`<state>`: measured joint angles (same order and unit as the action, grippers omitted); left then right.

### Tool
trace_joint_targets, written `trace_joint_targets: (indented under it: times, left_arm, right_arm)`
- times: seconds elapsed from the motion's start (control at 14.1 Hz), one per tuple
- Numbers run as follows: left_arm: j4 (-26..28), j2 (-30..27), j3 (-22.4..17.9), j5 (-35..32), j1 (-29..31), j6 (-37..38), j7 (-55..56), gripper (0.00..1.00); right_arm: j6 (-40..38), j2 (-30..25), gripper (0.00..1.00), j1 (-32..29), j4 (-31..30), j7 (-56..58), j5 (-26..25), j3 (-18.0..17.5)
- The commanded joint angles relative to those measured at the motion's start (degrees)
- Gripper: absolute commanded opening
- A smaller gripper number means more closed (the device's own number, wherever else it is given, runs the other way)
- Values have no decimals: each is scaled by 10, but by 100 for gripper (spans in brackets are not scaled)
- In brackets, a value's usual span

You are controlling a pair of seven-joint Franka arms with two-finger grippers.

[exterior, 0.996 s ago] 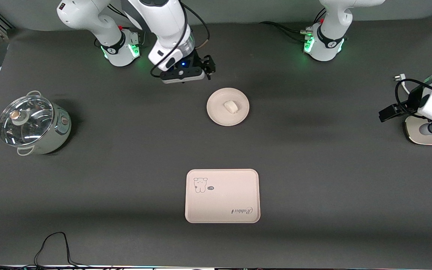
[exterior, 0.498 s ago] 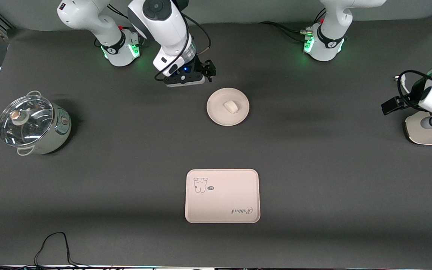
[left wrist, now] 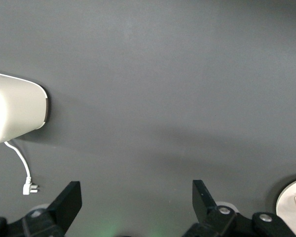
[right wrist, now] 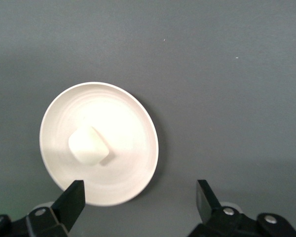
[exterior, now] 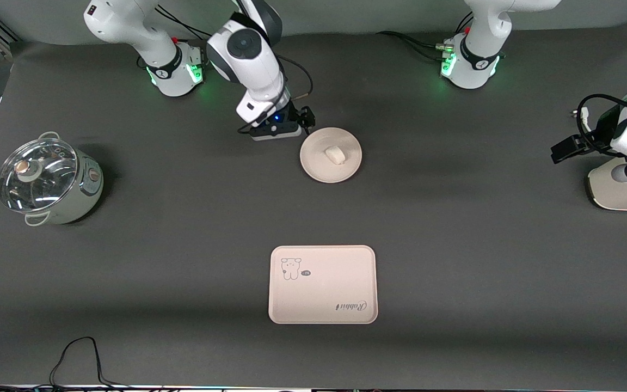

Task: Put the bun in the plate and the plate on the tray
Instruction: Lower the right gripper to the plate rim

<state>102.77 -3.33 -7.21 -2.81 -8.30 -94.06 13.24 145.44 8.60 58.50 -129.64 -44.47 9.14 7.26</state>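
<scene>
bun (exterior: 335, 155) in plate (exterior: 316, 163): done | plate on tray (exterior: 323, 285): left | right gripper (exterior: 305, 118) wide, at plate rim; left gripper (left wrist: 138, 207) wide, waiting

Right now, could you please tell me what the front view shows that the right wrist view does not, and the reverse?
Only the front view shows the tray, nearer the front camera than the plate, the lidded pot toward the right arm's end, and the left pincer, open, waiting toward the left arm's end of the table. Only the right wrist view shows the right pincer open, one fingertip over the plate's rim. Both show the bun lying in the plate.
</scene>
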Motion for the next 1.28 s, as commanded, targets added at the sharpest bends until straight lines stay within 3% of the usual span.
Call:
trace_joint_targets:
  times: [0.0, 0.43, 0.92, 1.07, 1.21]
  left_arm:
    - [-13, 5, -7, 5, -10, 14, 1, 100]
    - [-13, 8, -7, 4, -8, 19, -3, 100]
    - [-13, 9, -7, 4, -8, 30, 2, 100]
    - [-13, 10, -8, 3, -9, 28, 3, 100]
    - [-14, 14, -7, 3, -9, 26, 3, 100]
  right_arm:
    - [68, 53, 100, 13, 1, -18, 10, 7]
    - [201, 155, 100, 42, -8, -52, 10, 7]
    - [220, 153, 100, 40, -30, -62, 10, 6]
    - [218, 150, 80, 38, -30, -59, 10, 7]
    - [215, 149, 49, 37, -29, -58, 10, 7]
